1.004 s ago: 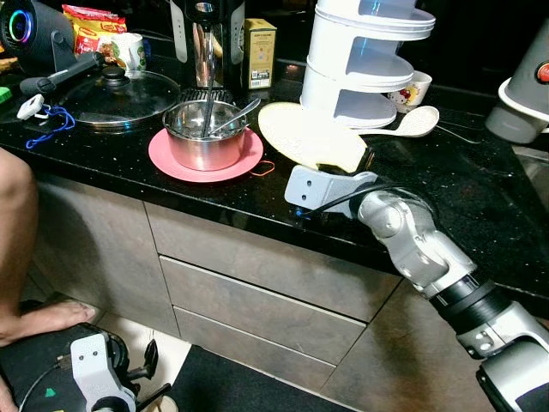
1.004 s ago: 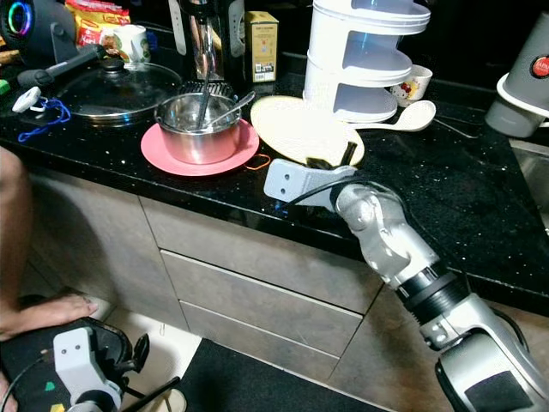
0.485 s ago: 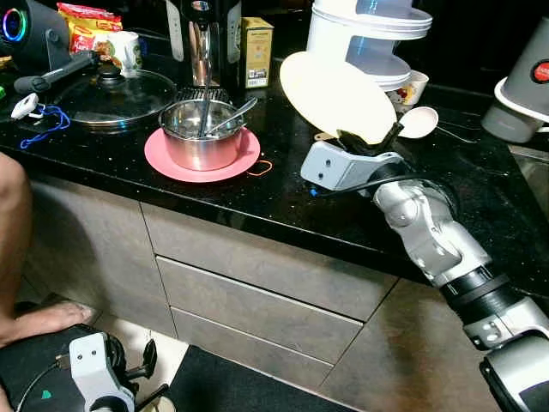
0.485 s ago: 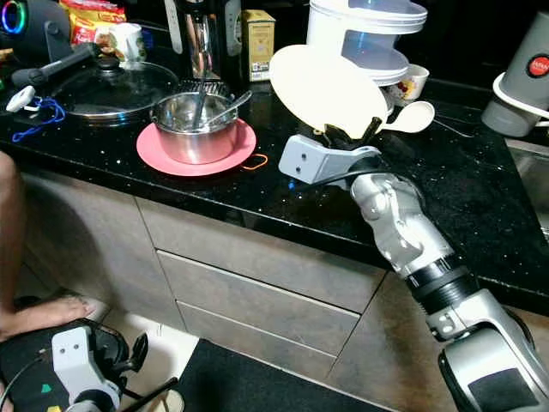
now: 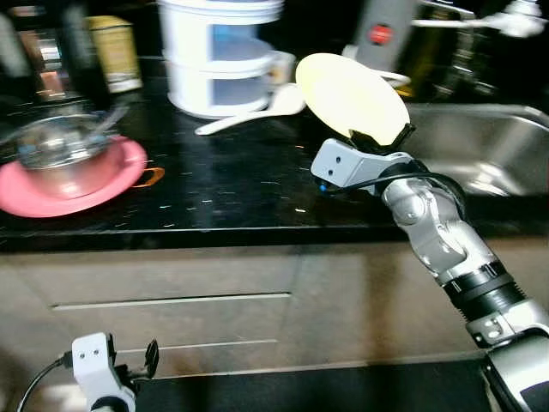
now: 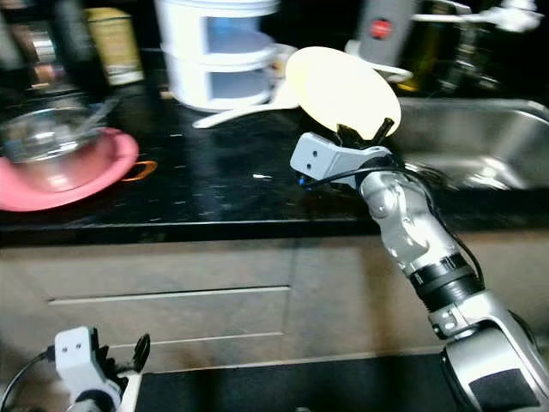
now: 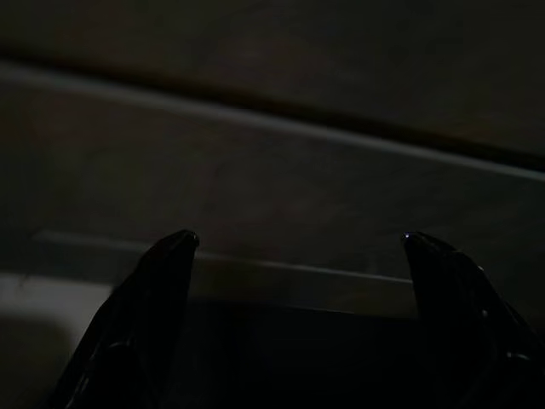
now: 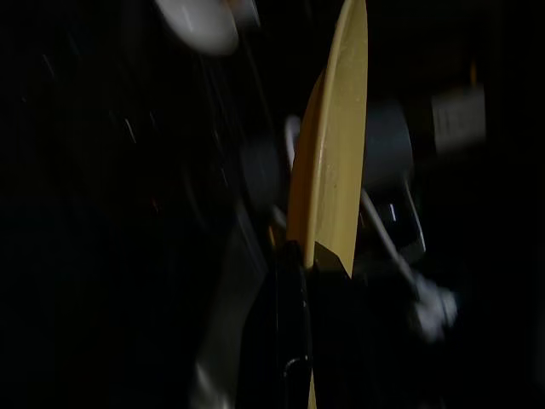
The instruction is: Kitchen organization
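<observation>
While the right gripper is raised above the black worktop, its fingers are pinched on the lower rim of one pale yellow plate, which stands nearly on edge, tilted, its face turned toward the camera. From the fingers, the plate rises toward twelve o'clock; the right wrist view shows it edge-on, a thin yellow blade running straight out along the fingers. One steel sink lies at about three o'clock from the plate, just beside it, and this is probably where the plate is headed; the right arm is far the nearer of the two. At nine o'clock from the plate stands one white tiered container, with one white spoon lying in front of it. Farther toward nine o'clock, blurred, one steel bowl sits on one pink plate. One yellow box stands at the back. The left gripper hangs idle low before the cabinet drawers, its two fingers spread wide and holding nothing.
</observation>
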Robot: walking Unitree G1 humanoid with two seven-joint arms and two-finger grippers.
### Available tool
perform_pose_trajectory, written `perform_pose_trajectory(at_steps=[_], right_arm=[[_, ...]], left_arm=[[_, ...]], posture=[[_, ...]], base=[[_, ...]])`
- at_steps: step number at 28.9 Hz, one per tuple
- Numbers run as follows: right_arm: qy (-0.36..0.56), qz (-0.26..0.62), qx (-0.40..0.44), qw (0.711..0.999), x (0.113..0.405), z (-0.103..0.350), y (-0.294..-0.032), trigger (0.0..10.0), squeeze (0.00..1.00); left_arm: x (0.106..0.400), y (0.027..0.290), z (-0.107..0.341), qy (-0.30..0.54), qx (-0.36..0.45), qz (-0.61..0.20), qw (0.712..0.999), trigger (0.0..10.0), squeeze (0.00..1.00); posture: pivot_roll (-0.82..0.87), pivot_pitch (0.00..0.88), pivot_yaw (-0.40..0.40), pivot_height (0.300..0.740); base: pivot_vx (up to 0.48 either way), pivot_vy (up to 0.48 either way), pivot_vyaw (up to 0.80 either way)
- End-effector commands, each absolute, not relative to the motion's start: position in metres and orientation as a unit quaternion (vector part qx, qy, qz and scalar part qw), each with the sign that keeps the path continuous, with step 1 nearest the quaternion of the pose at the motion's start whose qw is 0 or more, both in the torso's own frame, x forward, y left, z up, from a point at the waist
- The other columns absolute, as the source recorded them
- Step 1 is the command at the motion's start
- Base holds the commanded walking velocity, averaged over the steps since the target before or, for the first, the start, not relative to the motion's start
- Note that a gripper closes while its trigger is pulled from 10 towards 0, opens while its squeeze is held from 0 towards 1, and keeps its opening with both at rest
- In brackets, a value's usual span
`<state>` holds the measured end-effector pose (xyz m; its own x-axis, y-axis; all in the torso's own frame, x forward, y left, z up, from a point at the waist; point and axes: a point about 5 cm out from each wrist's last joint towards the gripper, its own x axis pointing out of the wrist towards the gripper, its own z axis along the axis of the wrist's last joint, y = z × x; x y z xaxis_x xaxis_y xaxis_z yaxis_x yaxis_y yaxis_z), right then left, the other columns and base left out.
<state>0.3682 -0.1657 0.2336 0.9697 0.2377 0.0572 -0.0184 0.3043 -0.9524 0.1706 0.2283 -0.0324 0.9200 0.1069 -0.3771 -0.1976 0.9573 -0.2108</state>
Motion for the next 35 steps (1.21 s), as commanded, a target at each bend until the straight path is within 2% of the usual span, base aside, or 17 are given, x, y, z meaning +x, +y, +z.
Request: perform_pose_trajectory(at_steps=[1, 12, 35], right_arm=[[-0.11, 0.071, -0.584, 0.801, 0.369, 0.242, -0.165, 10.0, 0.0], [-0.094, 0.103, -0.589, 0.796, 0.37, 0.233, -0.161, 10.0, 0.0], [-0.09, 0.119, -0.584, 0.798, 0.37, 0.228, -0.157, 10.0, 0.0]], left_arm=[[0.169, 0.226, -0.033, 0.188, -0.123, 0.076, 0.972, 10.0, 0.0], [0.171, 0.224, -0.032, 0.188, -0.118, 0.07, 0.973, 10.0, 0.0], [0.17, 0.222, -0.031, 0.188, -0.118, 0.064, 0.973, 10.0, 0.0]], posture=[[0.03, 0.0, -0.068, 0.732], [0.04, 0.0, -0.072, 0.732], [0.04, 0.0, -0.071, 0.732]], base=[[0.0, 0.0, 0.0], [0.0, 0.0, 0.0], [0.0, -0.331, 0.0]])
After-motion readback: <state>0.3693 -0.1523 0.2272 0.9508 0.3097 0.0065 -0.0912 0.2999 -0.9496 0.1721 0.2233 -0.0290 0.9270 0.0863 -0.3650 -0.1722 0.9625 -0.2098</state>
